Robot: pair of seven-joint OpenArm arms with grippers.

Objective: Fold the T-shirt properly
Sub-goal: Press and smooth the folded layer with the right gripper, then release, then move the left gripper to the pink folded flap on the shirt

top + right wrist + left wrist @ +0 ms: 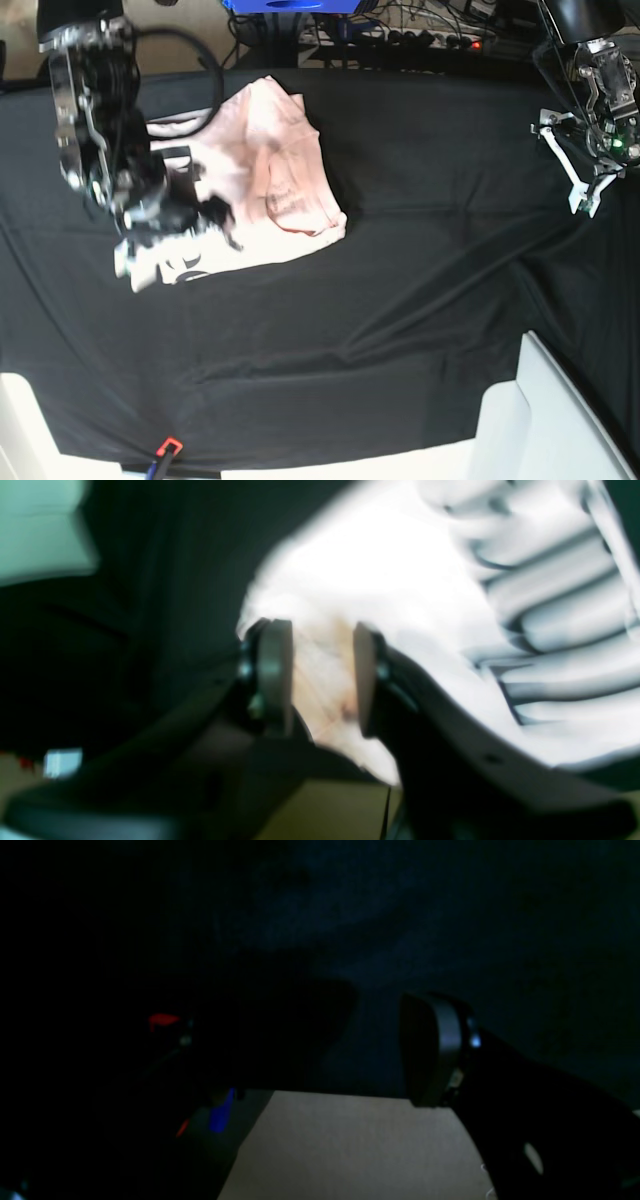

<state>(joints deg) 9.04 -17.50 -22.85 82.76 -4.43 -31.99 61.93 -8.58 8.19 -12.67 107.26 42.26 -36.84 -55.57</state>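
Right gripper (pixel 317 675) part-open above T-shirt (pixel 285 180) cloth, grip unclear, shirt pale pink, bunched, black lettering showing

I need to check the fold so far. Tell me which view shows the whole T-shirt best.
The base view: the T-shirt lies bunched on the black cloth, most of its outline visible. The right wrist view shows only blurred, overexposed fabric between the right gripper fingers. The left wrist view shows none.

A table under a wrinkled black cloth (pixel 400 290) fills most of the base view. The pink T-shirt (pixel 290 170) lies bunched at its upper left. A small red-and-blue object (pixel 165 452) sits at the cloth's lower-left edge.
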